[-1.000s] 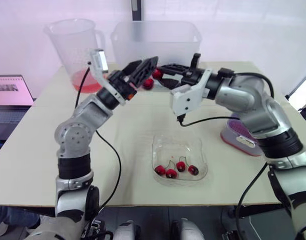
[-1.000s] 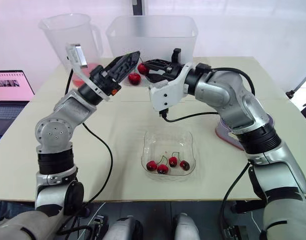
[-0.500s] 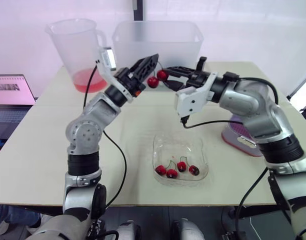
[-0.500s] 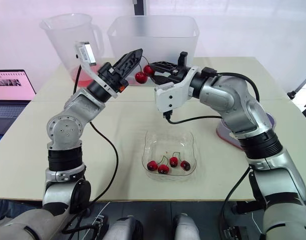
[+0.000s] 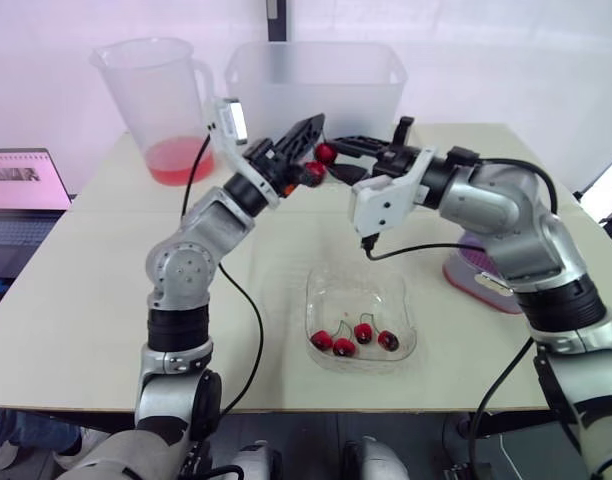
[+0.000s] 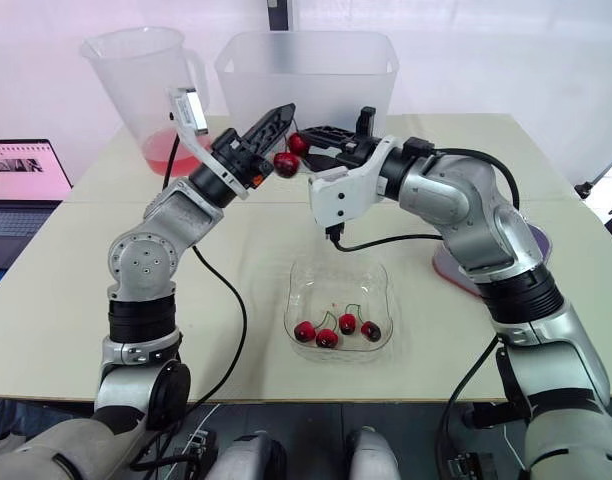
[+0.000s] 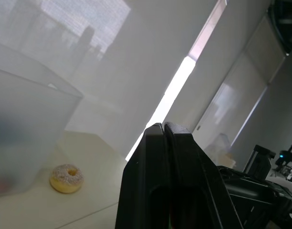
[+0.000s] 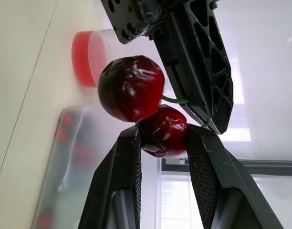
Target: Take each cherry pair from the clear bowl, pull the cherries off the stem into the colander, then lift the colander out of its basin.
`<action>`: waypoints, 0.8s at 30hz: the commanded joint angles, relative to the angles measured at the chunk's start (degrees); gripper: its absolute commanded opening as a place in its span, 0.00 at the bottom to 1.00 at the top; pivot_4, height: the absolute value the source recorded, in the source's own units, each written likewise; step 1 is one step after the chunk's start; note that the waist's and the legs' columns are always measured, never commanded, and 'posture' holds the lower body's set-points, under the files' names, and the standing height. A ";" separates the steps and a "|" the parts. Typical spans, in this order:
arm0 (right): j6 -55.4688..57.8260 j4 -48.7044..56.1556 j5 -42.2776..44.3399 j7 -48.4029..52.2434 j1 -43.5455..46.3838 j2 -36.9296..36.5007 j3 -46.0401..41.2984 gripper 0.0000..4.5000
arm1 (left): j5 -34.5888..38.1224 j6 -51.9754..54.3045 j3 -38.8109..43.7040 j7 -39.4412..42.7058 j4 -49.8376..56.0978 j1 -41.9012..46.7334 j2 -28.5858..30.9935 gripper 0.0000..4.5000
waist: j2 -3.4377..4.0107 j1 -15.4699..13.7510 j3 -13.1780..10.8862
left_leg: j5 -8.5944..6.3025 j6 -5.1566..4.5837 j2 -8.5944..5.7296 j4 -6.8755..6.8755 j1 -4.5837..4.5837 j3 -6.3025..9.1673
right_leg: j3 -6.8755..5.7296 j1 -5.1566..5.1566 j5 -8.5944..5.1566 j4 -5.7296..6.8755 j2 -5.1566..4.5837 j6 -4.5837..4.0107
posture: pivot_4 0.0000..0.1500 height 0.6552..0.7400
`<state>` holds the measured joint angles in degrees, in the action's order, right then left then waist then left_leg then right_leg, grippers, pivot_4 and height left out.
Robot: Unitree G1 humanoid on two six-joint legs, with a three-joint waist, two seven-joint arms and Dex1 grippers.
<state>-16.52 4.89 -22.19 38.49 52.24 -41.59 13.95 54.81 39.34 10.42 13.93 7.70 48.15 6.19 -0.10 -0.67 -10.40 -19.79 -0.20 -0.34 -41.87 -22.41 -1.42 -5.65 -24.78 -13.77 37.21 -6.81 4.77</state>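
**Cherry pair held between both grippers, set for the pull**

The cherry pair (image 6: 292, 154) hangs in the air between the two arms. It is above the table (image 5: 76, 280), just in front of the frosted tub (image 5: 314, 95), and well apart from the clear bowl (image 5: 406, 310) nearer the robot.

The right gripper (image 8: 162, 137) has its two fingers closed onto one cherry (image 8: 164, 129), with the pads pressing on opposite flanks. The left gripper (image 6: 286, 112) is pinched fully together, its tips touching in the left wrist view. The thin green stem (image 8: 174, 99) runs into that pinch. The second cherry (image 8: 130, 88) hangs free, touching the gripped one and close beside the left fingers.

The coming move turns on the line of the stem. It runs from the gripped cherry toward the left gripper's tips, roughly along the line on which the two grippers meet tip to tip. I judge the pull should draw the grippers apart along that line, not across it. Neither arm is nearer — the right has the fruit, the left the stem.

The cherries are round, dark red and glossy, with taut, faintly dimpled skin that a hard squeeze would likely bruise. The stem is wiry and slim, so it could slip from the pinch. The fingers are hard black plastic with a lattice of cut-outs.

The tub is translucent plastic with rounded corners. Blurred red shapes show through its wall, but what they are I cannot tell, and I cannot pick out the colander for certain. The clear bowl is thin and transparent and holds four more cherries (image 5: 353, 338) on their stems.
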 commanded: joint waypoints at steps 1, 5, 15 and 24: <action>0.63 2.54 1.18 0.53 0.11 0.11 -2.13 0.30 | 1.50 -0.12 0.72 -0.31 3.09 1.22 0.15 0.01 | 0.00 0.04 0.00 | 0.00 0.00 0.00 0.00 0.00 0.00 | 0.00 0.00 0.00 0.00 0.00 0.00 | 1.00 0.39; 2.59 2.85 4.52 3.21 -0.57 0.07 -2.48 0.30 | 2.01 0.03 0.87 -0.48 3.00 1.18 0.45 0.01 | 0.00 0.01 0.00 | 0.00 0.00 0.00 0.00 0.00 0.01 | 0.00 0.00 0.00 0.00 0.00 0.00 | 1.00 0.39; 9.56 1.61 19.33 9.64 1.31 -2.27 -10.09 0.99 | 2.29 2.01 0.86 4.54 -1.31 3.52 4.93 0.00 | 0.00 -0.03 -0.01 | 0.00 0.00 -0.02 0.00 0.00 0.02 | -0.02 0.03 0.00 -0.02 0.00 0.00 | 1.00 0.39; 74.19 5.28 75.95 14.63 5.00 0.86 -27.79 0.99 | 9.94 12.14 -1.31 26.04 -1.37 2.81 14.69 0.00 | 0.12 -0.06 -0.06 | 0.00 0.00 0.06 0.03 -0.02 0.19 | -0.23 0.06 0.00 -0.05 0.01 -0.03 | 1.00 0.39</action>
<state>52.26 8.42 47.96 50.56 58.44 -39.79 -12.76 63.06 50.60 9.08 36.45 5.24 50.22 20.10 0.02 -0.73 -10.45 -19.79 -0.21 -0.29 -41.83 -22.43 -1.21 -5.92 -24.69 -13.77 37.13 -6.80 4.74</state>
